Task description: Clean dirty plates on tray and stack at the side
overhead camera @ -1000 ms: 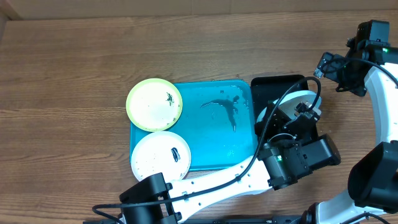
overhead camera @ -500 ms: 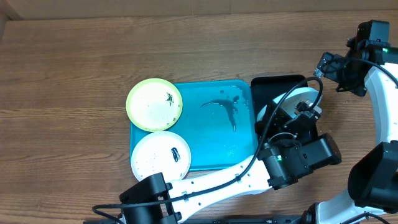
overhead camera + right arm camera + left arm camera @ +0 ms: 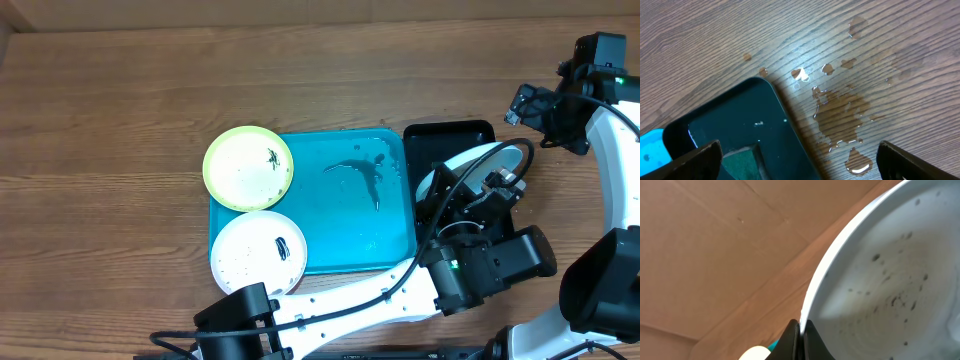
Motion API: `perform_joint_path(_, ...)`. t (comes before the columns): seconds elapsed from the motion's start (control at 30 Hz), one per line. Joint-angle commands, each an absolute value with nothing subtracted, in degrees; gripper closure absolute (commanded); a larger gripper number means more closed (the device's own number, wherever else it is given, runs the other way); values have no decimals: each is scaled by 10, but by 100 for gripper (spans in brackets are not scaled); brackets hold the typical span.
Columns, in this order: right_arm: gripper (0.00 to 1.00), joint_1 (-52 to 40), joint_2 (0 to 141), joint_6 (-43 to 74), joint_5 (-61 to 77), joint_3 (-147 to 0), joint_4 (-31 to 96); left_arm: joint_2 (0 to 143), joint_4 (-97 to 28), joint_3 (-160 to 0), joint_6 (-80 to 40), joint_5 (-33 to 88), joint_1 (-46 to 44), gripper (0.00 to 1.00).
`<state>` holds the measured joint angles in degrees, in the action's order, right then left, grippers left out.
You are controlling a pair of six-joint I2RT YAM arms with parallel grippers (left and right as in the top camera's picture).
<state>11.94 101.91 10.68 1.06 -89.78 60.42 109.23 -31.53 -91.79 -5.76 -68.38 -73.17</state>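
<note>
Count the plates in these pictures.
3. A green-rimmed plate at the blue tray's top-left corner, a white plate at its bottom-left corner, and a third plate gripped by the left claw over the black tray, partly hidden.

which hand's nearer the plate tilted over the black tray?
Left. The left hand is shut on the rim of that plate, holding it tilted over the black tray. The right hand hangs open apart from it, past the tray's corner, over wet table.
</note>
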Motion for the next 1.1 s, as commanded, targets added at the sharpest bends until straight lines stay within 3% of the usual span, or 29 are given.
perform_joint_path(0.0,0,119,1020,109,5,-900,601,1095,-317,-931,-60,-708,-735,96)
perform_joint_path(0.27,0,119,1020,109,5,-900,601,1095,-330,-931,-100,-689,-738,96)
perform_joint_path(0.33,0,119,1020,109,5,-900,601,1095,-329,-931,-72,-761,-739,96)
perform_joint_path(0.43,0,119,1020,109,5,-900,601,1095,-327,-931,-126,-852,-729,96)
perform_joint_path(0.6,0,119,1020,109,5,-900,601,1095,-354,-931,-56,-728,-742,96)
perform_joint_path(0.7,0,119,1020,109,5,-900,601,1095,-362,-931,-115,-711,-738,96)
perform_joint_path(0.9,0,119,1020,109,5,-900,601,1095,-386,-931,-182,-456,-698,96)
perform_joint_path(1.07,0,119,1020,109,5,-900,601,1095,-426,-931,-244,-261,-611,96)
